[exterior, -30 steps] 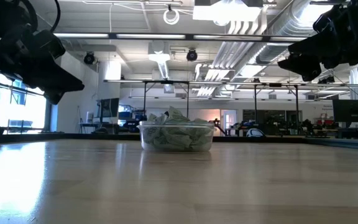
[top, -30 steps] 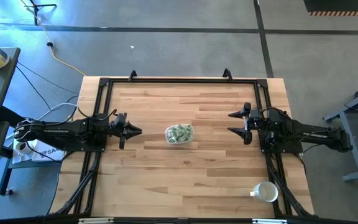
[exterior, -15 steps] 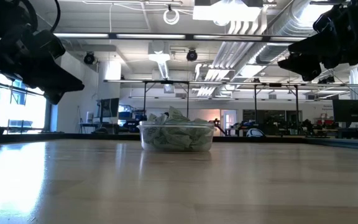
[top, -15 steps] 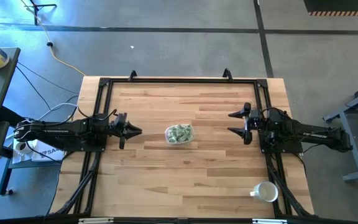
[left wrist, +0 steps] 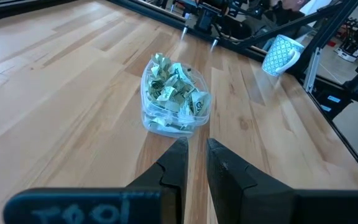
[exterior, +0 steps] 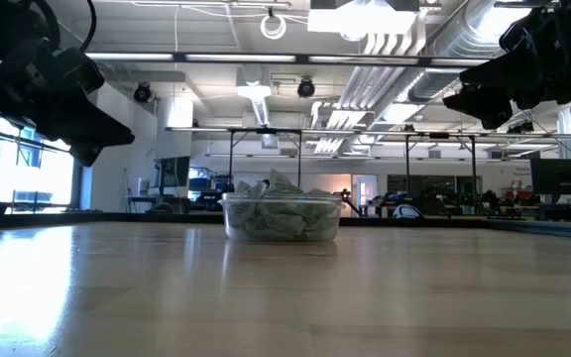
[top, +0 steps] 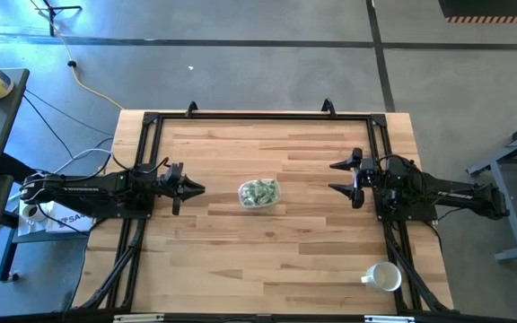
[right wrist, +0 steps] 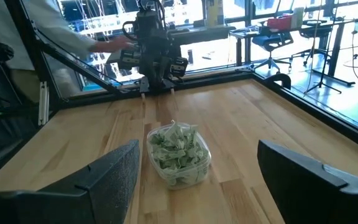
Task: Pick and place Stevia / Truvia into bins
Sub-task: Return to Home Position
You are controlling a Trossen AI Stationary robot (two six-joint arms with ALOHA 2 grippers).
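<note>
If judged now, seems finished: green-and-white paper packets [top: 259, 191] heaped in clear plastic container [top: 241, 196] mid-frame; left gripper [top: 201, 189] pressed together, right gripper [top: 333, 177] spread.

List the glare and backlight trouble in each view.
Low view: the window puts a pale sheen on the table at the picture's left. Right wrist view: bright windows glow beyond the table. High view: even light, no glare on the container.
</note>
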